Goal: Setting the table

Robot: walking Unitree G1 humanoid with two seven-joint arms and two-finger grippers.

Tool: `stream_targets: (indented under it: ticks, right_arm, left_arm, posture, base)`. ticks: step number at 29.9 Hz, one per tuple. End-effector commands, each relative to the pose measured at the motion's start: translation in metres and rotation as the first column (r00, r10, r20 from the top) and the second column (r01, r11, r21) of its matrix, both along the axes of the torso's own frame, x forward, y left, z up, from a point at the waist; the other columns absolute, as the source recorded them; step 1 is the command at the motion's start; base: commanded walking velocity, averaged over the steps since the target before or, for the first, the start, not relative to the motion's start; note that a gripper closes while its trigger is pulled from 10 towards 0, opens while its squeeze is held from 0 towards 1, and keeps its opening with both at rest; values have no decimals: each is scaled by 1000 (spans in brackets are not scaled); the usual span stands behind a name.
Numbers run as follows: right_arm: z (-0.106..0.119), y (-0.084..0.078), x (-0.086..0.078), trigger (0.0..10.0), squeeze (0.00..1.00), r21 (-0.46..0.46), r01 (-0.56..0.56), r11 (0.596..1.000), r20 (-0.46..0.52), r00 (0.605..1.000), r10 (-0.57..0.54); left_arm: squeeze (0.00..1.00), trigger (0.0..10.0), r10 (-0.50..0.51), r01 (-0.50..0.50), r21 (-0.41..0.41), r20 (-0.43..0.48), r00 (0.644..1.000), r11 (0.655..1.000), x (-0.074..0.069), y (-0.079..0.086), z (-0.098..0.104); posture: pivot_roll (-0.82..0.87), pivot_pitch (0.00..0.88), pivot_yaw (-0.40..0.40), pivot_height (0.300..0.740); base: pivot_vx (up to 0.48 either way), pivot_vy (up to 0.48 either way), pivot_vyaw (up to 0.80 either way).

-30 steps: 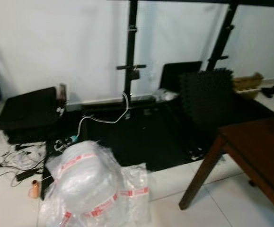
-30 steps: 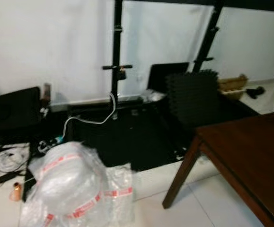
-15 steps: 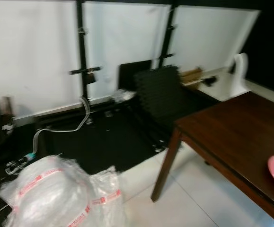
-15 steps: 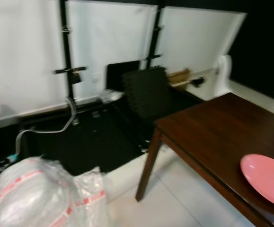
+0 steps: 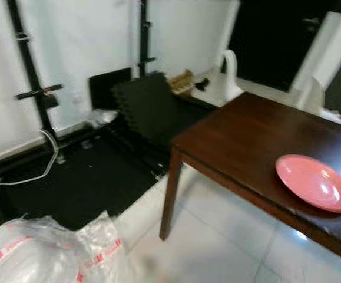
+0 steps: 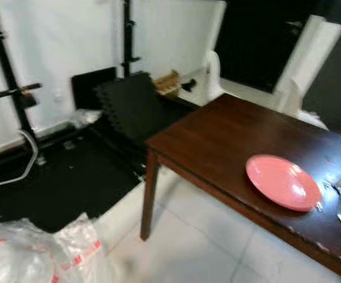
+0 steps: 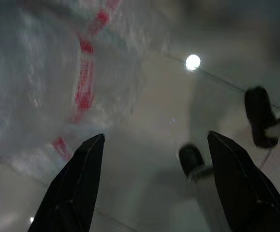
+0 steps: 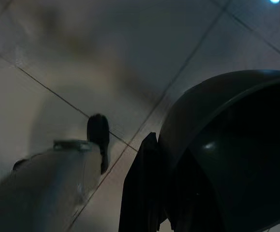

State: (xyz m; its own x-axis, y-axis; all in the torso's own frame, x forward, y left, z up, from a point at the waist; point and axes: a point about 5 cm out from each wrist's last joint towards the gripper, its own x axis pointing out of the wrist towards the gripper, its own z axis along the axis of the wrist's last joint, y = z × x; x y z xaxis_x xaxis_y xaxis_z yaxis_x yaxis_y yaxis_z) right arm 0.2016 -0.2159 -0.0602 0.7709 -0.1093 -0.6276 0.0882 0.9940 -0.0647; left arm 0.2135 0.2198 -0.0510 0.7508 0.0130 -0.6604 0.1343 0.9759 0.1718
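Note:
A dark brown wooden table [image 5: 241, 135] stands to the right on the white tile floor. A pink plate [image 6: 281, 181] lies on it near its front edge. Beside the plate some small shiny pieces [image 6: 338, 188] glint, too blurred to name. My right gripper [image 8: 154, 159] hangs low over the floor, shut on the rim of a dark bowl [image 8: 236, 145]; one black finger [image 8: 142, 193] presses against the bowl's outside. My left gripper [image 7: 155, 137] is open above the floor tiles, with nothing between its fingers.
A bubble-wrapped bundle with red tape [image 5: 35, 253] lies on the floor at the lower left. Black foam mats [image 5: 152, 106] and black frame posts [image 5: 32, 88] stand by the white wall. White furniture [image 5: 329, 53] sits behind the table.
The camera has swung to the right: the bundle and black mats slid left in the picture, while the table and the pink plate came into full view.

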Motion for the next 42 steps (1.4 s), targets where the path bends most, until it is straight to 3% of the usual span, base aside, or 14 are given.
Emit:
stream_targets:
  ticks: [1, 19, 23, 25, 27, 30, 31, 32, 33, 35, 37, 38, 40, 42]
  right_arm:
    - [-2, -6, -6, 10000, 0, -7, 19, 1000, -13, 1000, -20]
    - [-2, -6, -7, 10000, 0, -9, 21, 1000, -10, 1000, -21]
    - [7, -6, 4, 10000, 0, -22, 1, 1000, 70, 998, 1]
    - [17, -5, 14, 10000, 0, -44, -17, 999, 146, 989, 23]
    - [37, -2, 31, 10000, 0, -67, -39, 997, 270, 961, 55]
    - [91, 3, 62, 10000, 0, -96, -27, 995, 517, 853, 73]
    - [91, 3, 62, 10000, 0, -96, -27, 995, 517, 853, 73]
    - [108, 5, 70, 10000, 0, -99, -18, 995, 579, 812, 73]
    - [108, 5, 70, 10000, 0, -99, -18, 995, 579, 812, 73]
    - [169, 14, 93, 10000, 0, -99, -15, 995, 751, 655, 85]
    - [216, 24, 105, 10000, 0, -114, -29, 993, 850, 515, 112]
    - [216, 24, 105, 10000, 0, -114, -29, 993, 850, 515, 112]
    - [269, 36, 113, 10000, 0, -130, -50, 990, 928, 346, 139]
    - [300, 45, 114, 10000, 0, -147, -67, 987, 958, 239, 159]
  left_arm:
    - [0, 10000, -12, 12, 4, -25, 1000, 1000, -7, -2, -5]
    - [0, 10000, -27, 27, 22, 21, 999, 999, -1, -4, -2]
    - [0, 10000, -66, 57, 63, 155, 986, 996, 16, -2, 17]
    - [0, 10000, -63, 50, 59, 252, 966, 997, 29, -1, 34]
    - [0, 10000, -55, 37, 55, 383, 922, 998, 44, 0, 61]
    - [0, 10000, -12, 11, 5, 583, 812, 1000, 68, 0, 121]
    - [0, 10000, -12, 11, 5, 583, 812, 1000, 68, 0, 121]
    - [0, 10000, -4, 10, -5, 630, 777, 1000, 73, -1, 138]
    - [0, 10000, -4, 10, -5, 630, 777, 1000, 73, -1, 138]
    - [0, 10000, 16, 15, -34, 758, 652, 999, 89, -8, 193]
    - [0, 10000, 26, 30, -51, 835, 550, 998, 97, -15, 231]
    - [0, 10000, 26, 30, -51, 835, 550, 998, 97, -15, 231]
    - [0, 10000, 35, 60, -68, 899, 436, 996, 102, -26, 265]
    - [0, 10000, 31, 79, -64, 930, 367, 995, 104, -35, 283]
  posture:
    - [48, 161, 28, 740]
    - [44, 163, 26, 740]
    - [41, 168, 27, 740]
    - [43, 171, 28, 740]
    - [43, 173, 28, 740]
    - [43, 175, 33, 740]
    - [43, 175, 33, 740]
    - [43, 173, 34, 740]
    - [43, 173, 34, 740]
    - [40, 168, 41, 740]
    - [42, 166, 43, 740]
    - [42, 166, 43, 740]
    - [42, 162, 43, 740]
    - [39, 160, 42, 740]
  base:
    - [0, 0, -750]
    - [0, 0, -751]
    - [0, 0, -750]
    - [0, 0, -750]
    - [0, 0, -750]
    - [0, 0, -746]
    - [0, 0, -738]
    - [0, 0, -700]
    - [0, 0, -700]
    - [0, 0, -291]
    - [0, 0, 0]
    - [0, 0, 0]
    - [182, 0, 0]
    - [422, 0, 0]
